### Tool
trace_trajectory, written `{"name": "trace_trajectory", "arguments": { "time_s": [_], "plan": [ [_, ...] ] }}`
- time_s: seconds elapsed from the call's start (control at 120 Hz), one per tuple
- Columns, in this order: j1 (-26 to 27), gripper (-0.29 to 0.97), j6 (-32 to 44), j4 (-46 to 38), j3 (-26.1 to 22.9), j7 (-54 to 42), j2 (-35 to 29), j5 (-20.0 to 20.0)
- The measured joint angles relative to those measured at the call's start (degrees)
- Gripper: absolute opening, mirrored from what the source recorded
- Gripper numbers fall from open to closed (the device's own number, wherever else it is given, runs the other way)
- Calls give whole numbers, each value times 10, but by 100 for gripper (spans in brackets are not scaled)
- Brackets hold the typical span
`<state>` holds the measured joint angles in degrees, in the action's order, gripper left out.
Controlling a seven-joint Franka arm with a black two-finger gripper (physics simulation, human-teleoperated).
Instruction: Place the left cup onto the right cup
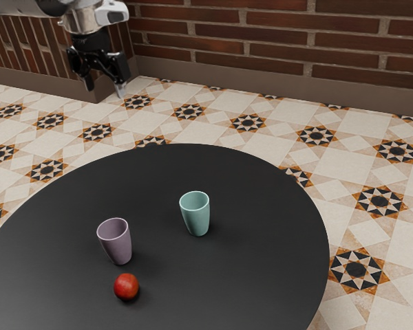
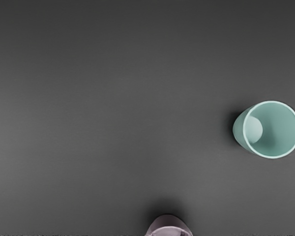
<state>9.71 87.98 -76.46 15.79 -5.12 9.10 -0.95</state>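
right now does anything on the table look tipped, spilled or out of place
Nothing stands out: the purple cup and the teal cup stand upright and apart on the black table, nothing spilled, and a red apple rests near the purple cup.

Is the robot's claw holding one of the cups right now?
No, the gripper hangs open and empty high up, while the purple cup and the green cup both stand on the table.
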Motion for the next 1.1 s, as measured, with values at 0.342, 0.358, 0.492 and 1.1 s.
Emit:
{"name": "trace_trajectory", "arguments": {
  "time_s": [0.342,0.358,0.492,1.1],
  "plan": [
    [-2,68,48,-87,-2,10,-14,15],
    [-2,68,53,-94,-2,16,-13,17],
    [-1,68,119,-193,-15,65,-11,23],
    [-7,68,337,-532,-70,300,-145,-16]
  ]
}}
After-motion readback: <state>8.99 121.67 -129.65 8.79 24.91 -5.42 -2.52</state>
